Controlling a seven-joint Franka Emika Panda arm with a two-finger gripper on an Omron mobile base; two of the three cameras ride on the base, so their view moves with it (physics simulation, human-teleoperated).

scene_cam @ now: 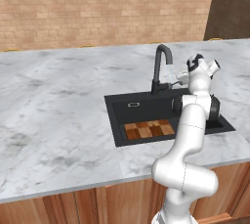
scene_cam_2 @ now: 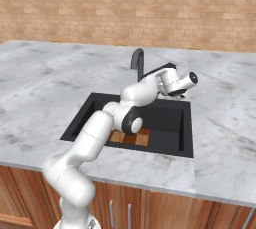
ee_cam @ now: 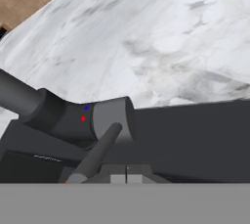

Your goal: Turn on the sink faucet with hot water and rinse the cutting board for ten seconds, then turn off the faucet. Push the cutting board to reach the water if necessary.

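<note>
So the cutting board (scene_cam: 149, 130) is lying flat on the floor of the sink (scene_cam: 122, 108), and there's a thin water (scene_cam: 169, 75) stream running off the sink faucet (scene_cam: 158, 69) spout, landing on the board. Further right the gripper (ee_cam: 127, 173) is sitting with jaws pinched shut on nothing at the small lever (ee_cam: 97, 154), so I'm guessing rinsing and shutoff are both left.

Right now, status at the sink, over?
Claw shut, at the faucet lever. Water running from the sink faucet. Cutting board on sink floor, under the stream. Nothing blocking.

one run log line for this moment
tool: shut, at faucet lever | water: running | cutting board: on sink floor, under stream
</note>
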